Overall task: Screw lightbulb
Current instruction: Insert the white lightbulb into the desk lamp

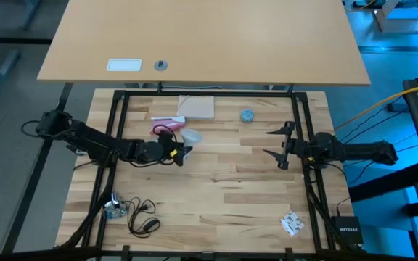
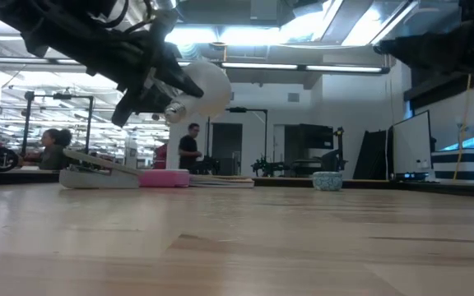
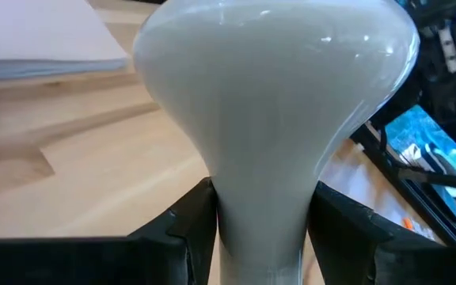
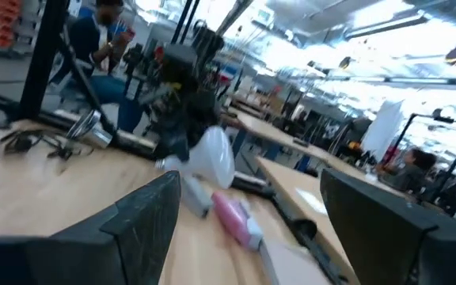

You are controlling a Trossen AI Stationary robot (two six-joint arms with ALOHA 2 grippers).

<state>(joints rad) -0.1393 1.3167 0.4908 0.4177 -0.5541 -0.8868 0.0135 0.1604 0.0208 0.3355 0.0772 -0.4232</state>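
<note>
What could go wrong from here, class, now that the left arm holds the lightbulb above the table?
1. The left gripper pinches only the narrow neck of the lightbulb, so the smooth glass might slip or tilt.
2. The low view shows the bulb well above the table; a drop could break it.
3. The socket lies at the near left corner with its cord loose; the arm could snag it.

White lightbulb (image 3: 271,103) — pink case (image 2: 164,178)
</note>
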